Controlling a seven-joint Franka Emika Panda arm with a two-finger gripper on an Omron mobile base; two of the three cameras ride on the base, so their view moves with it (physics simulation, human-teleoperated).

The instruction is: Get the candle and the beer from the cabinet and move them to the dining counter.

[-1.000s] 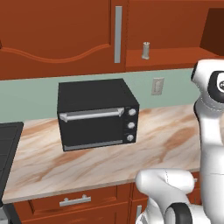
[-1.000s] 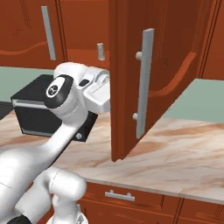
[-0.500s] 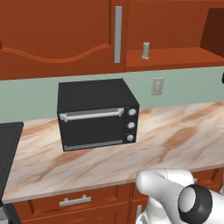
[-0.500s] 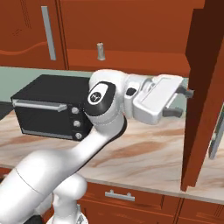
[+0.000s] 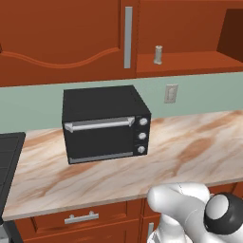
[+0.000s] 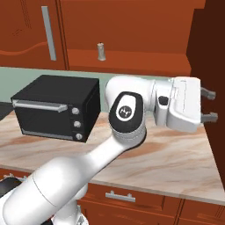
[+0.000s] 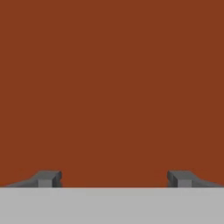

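Observation:
The candle (image 5: pixel 158 54) (image 6: pixel 101 52), a small pale grey cylinder, stands on the lower shelf of the open cabinet (image 5: pixel 190 28). The beer and the dining counter are out of view. My gripper (image 6: pixel 209 105) is stretched far to the right at the inner face of the swung-out cabinet door (image 6: pixel 211 61), well right of the candle and below its shelf. In the hand view the gripper (image 7: pixel 113 178) is open, its fingertips (image 7: pixel 48 178) wide apart, with the flat red-brown door panel (image 7: pixel 112 87) close ahead and nothing between them.
A black toaster oven (image 5: pixel 105 123) (image 6: pixel 55 107) sits on the marbled kitchen counter (image 5: pixel 190 152) under the shut left cabinet door with its grey bar handle (image 5: pixel 128 37). A wall outlet (image 5: pixel 171 93) is on the green backsplash. A dark stovetop (image 5: pixel 7 166) lies at the far left.
My arm has swung to the right and the cabinet door has gone with it, from the middle of the right base view to its right edge. The candle has stayed put.

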